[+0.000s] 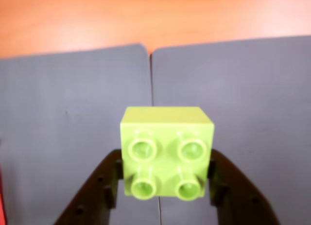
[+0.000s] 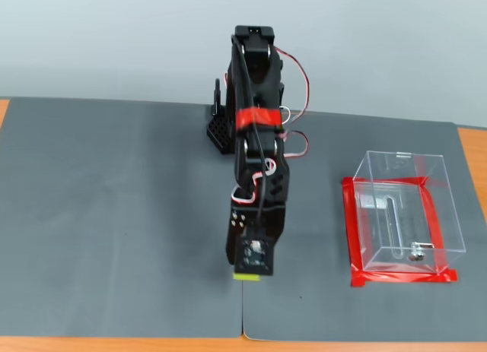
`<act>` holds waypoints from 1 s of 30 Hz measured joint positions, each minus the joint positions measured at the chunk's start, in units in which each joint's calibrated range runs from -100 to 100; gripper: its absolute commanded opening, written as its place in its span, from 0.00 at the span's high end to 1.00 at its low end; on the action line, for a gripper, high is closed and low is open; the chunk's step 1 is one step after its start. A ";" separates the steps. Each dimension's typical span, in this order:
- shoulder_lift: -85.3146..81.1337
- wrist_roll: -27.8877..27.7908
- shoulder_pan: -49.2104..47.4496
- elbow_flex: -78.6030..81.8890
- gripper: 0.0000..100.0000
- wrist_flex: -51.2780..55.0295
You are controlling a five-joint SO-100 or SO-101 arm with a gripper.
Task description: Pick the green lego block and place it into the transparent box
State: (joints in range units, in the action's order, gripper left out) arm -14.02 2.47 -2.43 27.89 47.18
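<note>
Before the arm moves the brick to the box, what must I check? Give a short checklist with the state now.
1. Brick between both fingers: ok.
2. Brick sits straight in the gripper: ok.
3. Brick lifted off the mat: ok.
4. Box open on top and empty: ok.
5. Path over the mat to the box, at right in the fixed view, free: ok.

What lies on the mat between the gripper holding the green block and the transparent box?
Nothing: in the fixed view, bare grey mat separates the gripper from the transparent box, up to the red tape.
</note>
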 measured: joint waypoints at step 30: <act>-16.23 0.10 -26.97 -4.76 0.94 0.09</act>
State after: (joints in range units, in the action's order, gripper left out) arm -30.25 2.56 -29.40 23.13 47.27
